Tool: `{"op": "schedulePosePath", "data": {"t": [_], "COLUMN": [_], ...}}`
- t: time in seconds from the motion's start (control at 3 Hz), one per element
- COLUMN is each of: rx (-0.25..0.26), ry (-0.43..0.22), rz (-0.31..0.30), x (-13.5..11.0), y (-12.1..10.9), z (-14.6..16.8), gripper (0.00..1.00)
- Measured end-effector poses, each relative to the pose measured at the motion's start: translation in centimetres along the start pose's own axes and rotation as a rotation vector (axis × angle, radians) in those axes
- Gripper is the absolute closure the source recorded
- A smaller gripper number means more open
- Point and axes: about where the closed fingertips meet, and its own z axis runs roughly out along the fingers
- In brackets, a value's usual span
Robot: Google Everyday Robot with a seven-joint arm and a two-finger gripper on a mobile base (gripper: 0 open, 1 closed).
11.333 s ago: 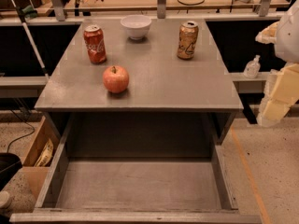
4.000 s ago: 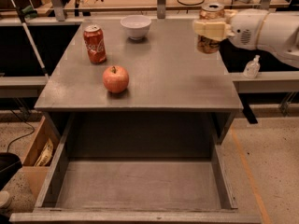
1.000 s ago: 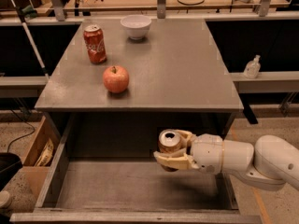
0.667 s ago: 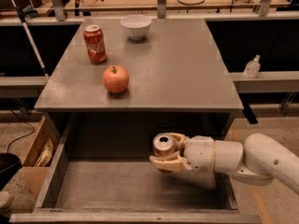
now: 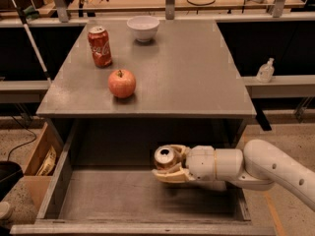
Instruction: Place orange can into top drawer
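Camera view looks down into the pulled-out top drawer (image 5: 123, 200), whose grey floor lies bare below the front edge of the worktop (image 5: 197, 73). Over the drawer's right half, the gripper (image 5: 167, 168) reaches in from the right on a white arm (image 5: 275, 168). Its pale fingers (image 5: 170, 177) are clenched around the orange can (image 5: 166, 157), one below it and one behind, so the claw is open only to the can's width. The can is tipped with its silver top toward the camera, and it sits under the worktop's front edge, a little right of centre. It seems to hang just above the drawer floor, though contact cannot be ruled out from this angle.

On the worktop, an apple (image 5: 121, 83) rests near the front-left corner. A red Coca-Cola can (image 5: 100, 46) stands upright behind it, by the left edge. A white bowl (image 5: 143, 28) sits at the back edge, left of centre. Beyond the right edge, a small clear bottle (image 5: 266, 71) stands on a ledge.
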Motion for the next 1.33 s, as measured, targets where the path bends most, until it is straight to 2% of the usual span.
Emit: {"op": "schedulePosePath", "data": {"t": [0.33, 1.0, 1.33], "rx": [-0.024, -0.023, -0.028], "ry": [0.049, 0.136, 0.133], "rz": [0.007, 0.041, 0.039], "x": [1.7, 4.1, 4.0], "y": [0.0, 0.0, 0.1], "z": [0.4, 0.2, 0.4], "gripper": [1.0, 1.0, 0.74]}}
